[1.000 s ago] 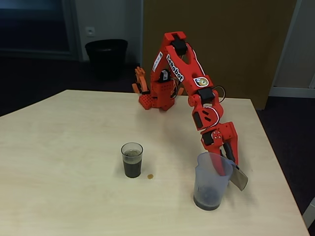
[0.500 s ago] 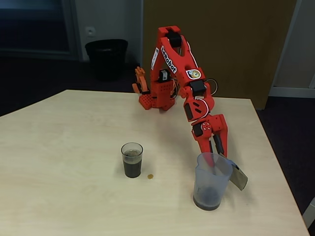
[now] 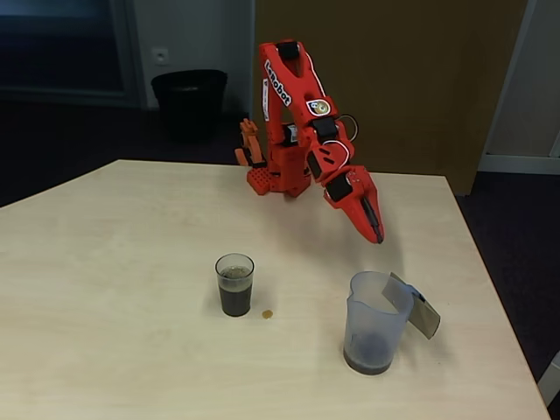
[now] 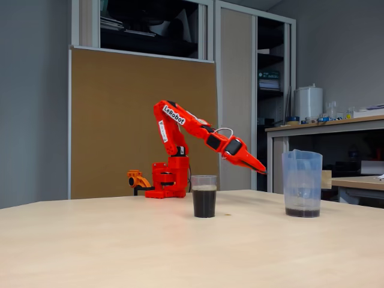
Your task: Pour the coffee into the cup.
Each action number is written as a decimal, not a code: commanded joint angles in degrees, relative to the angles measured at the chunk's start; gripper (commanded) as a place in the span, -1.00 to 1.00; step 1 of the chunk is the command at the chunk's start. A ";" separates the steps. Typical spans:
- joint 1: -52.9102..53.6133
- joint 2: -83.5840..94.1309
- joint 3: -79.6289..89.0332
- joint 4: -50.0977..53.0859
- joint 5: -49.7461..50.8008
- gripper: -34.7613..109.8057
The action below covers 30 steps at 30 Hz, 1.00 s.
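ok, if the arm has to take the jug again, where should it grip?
Probably the flat handle tab on the jug, from the right in this fixed view. It juts out from the rim, thin enough for the gripper; the round body looks too wide.

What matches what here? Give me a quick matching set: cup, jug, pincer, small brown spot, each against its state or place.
1. cup
2. jug
3. pincer
4. small brown spot

a. in the air, holding nothing
b. on the table beside the cup
c. well over half full of coffee
d. thin dark layer at the bottom

Pairs: 1-c, 2-d, 3-a, 4-b
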 commanded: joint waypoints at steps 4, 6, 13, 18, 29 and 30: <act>0.26 27.51 11.78 13.54 -4.66 -0.52; 0.26 37.35 17.49 16.17 -4.66 -0.52; 0.79 64.34 23.64 38.41 -6.86 -0.52; 0.62 64.51 23.99 38.41 -8.26 -0.52; 0.44 64.51 23.99 37.88 -8.70 -0.52; 0.26 64.60 23.99 37.88 -8.35 -0.52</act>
